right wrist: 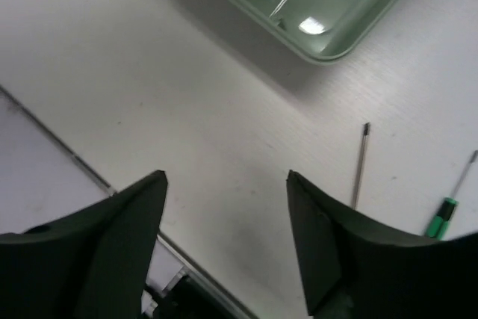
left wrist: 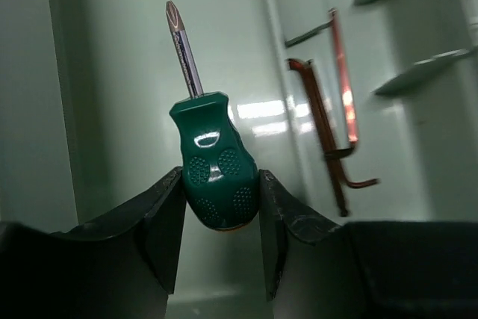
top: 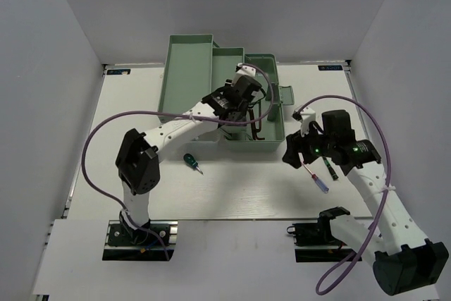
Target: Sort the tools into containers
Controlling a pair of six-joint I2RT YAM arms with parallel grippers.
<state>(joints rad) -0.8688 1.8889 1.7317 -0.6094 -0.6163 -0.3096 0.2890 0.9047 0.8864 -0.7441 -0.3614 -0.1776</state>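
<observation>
Green stubby screwdrivers: 2, one on bench, the other's handle clamped in your left jaws, shaft pointing ahead over toolbox base. Right jaws apart, empty; precision screwdriver just beside them on bench.

Top camera looks down from the near edge; both close wrist cameras share the toolbox base.

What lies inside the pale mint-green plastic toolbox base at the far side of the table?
Dark L-shaped hex keys lie in the toolbox base. The left gripper holds a stubby green-handled screwdriver over it. The left arm hides part of its floor from above.
</observation>
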